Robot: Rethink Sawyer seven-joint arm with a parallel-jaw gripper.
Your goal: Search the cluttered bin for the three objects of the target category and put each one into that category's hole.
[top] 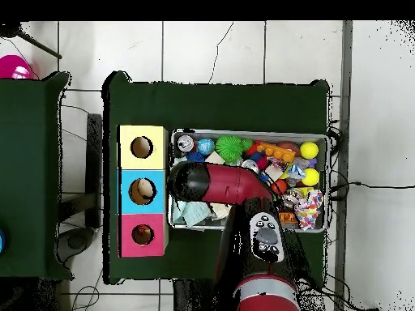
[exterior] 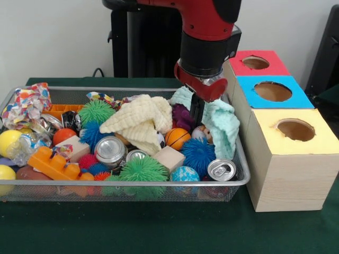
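Green cloth covers the desk, and on it sits a wire mesh bin packed with clutter. Going left to right in the front view: yellow balls at the bin's 9 o'clock edge, an orange toy brick beside them, a wooden block, a green spiky ball toward 11 o'clock, a drink can near the middle, a cream knitted cloth heaped at centre, a small basketball, a blue spiky ball, and a second can at about 4 o'clock. A mint cloth drapes over the bin's 3 o'clock side.

The hand reaches down into the clutter at roughly 2 o'clock in the bin, between the mint cloth and a purple item; its tips are buried among the things, so I cannot tell how far apart they stand or whether they hold anything.

To the right stand three boxes: the yellow box nearest, the blue box behind it, the red box farthest. The overhead view shows something pale inside the blue box's hole; the other two holes look dark. The target category is not evident, so progress is uncertain: perhaps one item is posted, with most of the searching left.
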